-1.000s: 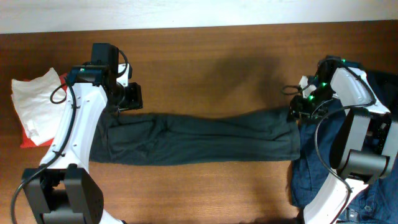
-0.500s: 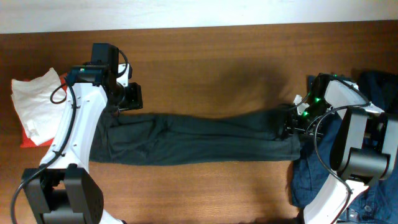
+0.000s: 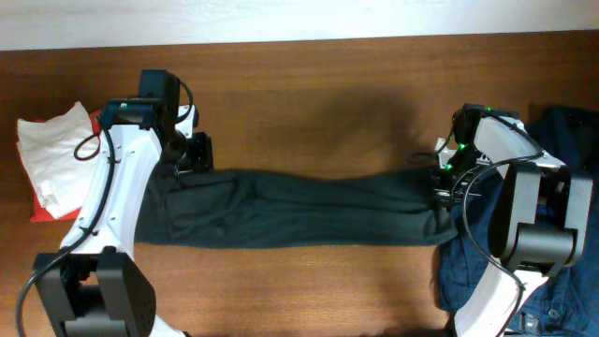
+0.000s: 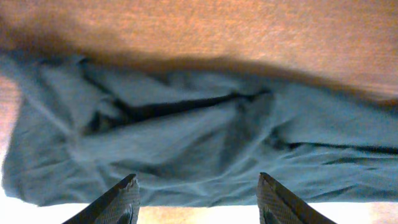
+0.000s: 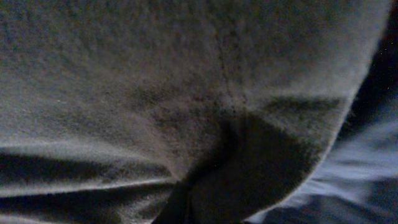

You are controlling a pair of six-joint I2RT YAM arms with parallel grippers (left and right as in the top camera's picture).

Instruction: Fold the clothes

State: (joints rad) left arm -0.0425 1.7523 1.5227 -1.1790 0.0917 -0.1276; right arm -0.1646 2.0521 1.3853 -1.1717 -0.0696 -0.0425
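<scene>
Two grippers sit at opposite ends of the dark grey trousers [image 3: 299, 208], which lie stretched left to right across the middle of the wooden table [image 3: 318, 84]. Over the garment's upper left corner, the left gripper [image 3: 194, 153] has its fingers [image 4: 124, 200] spread wide, holding nothing. At the right end, the right gripper [image 3: 442, 183] is down on the fabric; cloth fills its wrist view, and its jaws are closed on the trousers. White cloth [image 3: 47, 150] lies far left, blue denim [image 3: 468, 271] lower right.
</scene>
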